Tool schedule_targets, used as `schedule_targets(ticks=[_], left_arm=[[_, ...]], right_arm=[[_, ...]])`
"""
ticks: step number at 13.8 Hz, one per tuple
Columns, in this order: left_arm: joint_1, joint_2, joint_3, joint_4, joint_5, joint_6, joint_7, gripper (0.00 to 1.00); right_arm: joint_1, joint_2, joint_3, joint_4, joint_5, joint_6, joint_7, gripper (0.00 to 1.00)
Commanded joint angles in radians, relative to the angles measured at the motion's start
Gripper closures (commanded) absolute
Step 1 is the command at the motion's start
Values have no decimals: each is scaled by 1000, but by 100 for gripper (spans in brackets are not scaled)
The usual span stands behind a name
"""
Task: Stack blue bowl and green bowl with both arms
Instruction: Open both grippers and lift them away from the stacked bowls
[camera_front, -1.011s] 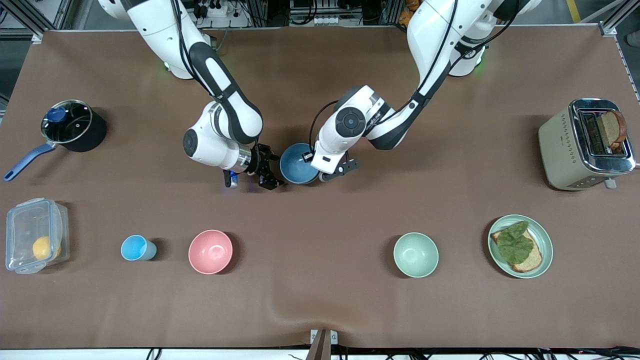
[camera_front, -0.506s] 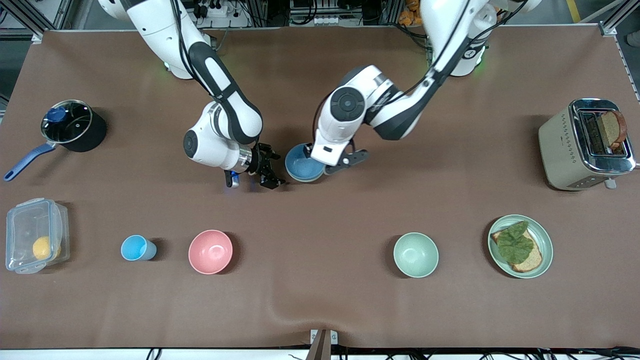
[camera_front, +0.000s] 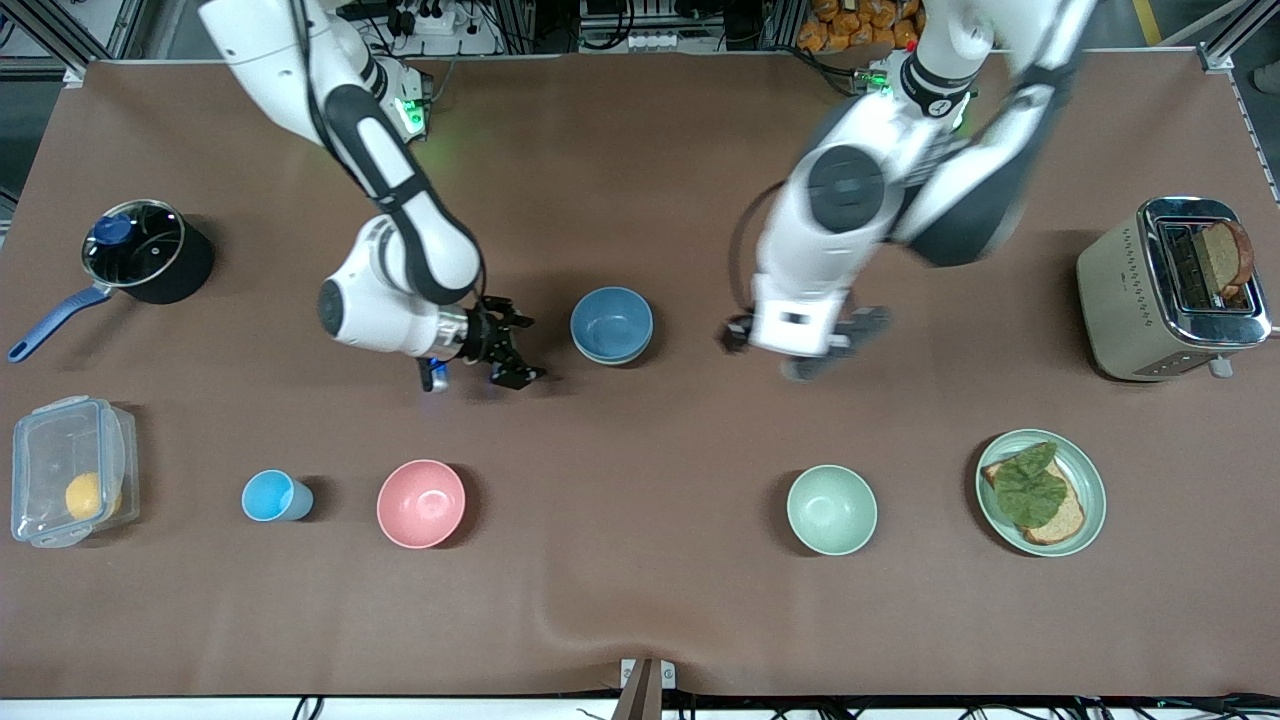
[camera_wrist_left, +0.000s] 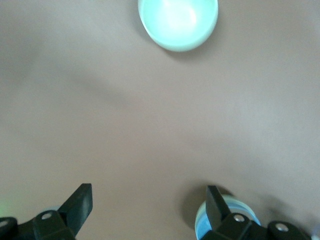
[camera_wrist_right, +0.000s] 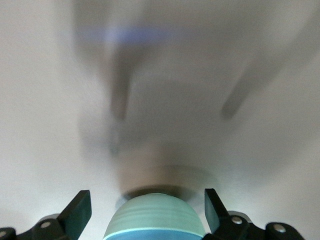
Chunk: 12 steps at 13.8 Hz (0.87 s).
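Note:
The blue bowl (camera_front: 611, 321) sits nested in the green bowl (camera_front: 612, 360), of which only a thin edge shows under it, at mid-table. My right gripper (camera_front: 518, 347) is open beside the stack, toward the right arm's end, a short gap away. In the right wrist view the green bowl (camera_wrist_right: 155, 212) with the blue bowl (camera_wrist_right: 155, 236) in it lies ahead of the open gripper (camera_wrist_right: 145, 215). My left gripper (camera_front: 803, 350) is open and empty, up over bare table toward the left arm's end. The left wrist view shows the open gripper (camera_wrist_left: 149, 210) and the stack (camera_wrist_left: 201, 227) at the edge.
A paler mint bowl (camera_front: 831, 509) (camera_wrist_left: 177, 22), a pink bowl (camera_front: 421, 503) and a light-blue cup (camera_front: 271, 496) stand nearer the front camera. A plate with a sandwich (camera_front: 1090, 490), a toaster (camera_front: 1165, 290), a pot (camera_front: 140, 250) and a clear box (camera_front: 65, 470) stand toward the table's ends.
The left gripper let go of the blue bowl, which now rests in the green bowl, and swung away toward the left arm's end. The right gripper backed off slightly.

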Motion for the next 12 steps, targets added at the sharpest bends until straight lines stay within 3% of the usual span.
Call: schedule_targets(ticks=[1, 3, 5, 7, 9, 12], left_arm=[[85, -75, -9, -4, 20, -74, 84, 0], [209, -90, -17, 61, 8, -174, 195, 0], [288, -122, -18, 82, -39, -217, 343, 0], [323, -150, -15, 78, -49, -219, 420, 0], [343, -153, -18, 66, -49, -220, 449, 0], [349, -177, -12, 32, -44, -220, 458, 0]], right_arm=[[-91, -52, 12, -8, -125, -91, -6, 0], [-174, -56, 13, 4, -263, -147, -33, 0], [-257, -56, 12, 44, -330, -267, -124, 0], [-335, -58, 10, 98, -415, -373, -167, 0], [-372, -70, 10, 170, -555, -492, -167, 0], [-409, -114, 8, 265, -678, -614, -167, 0]])
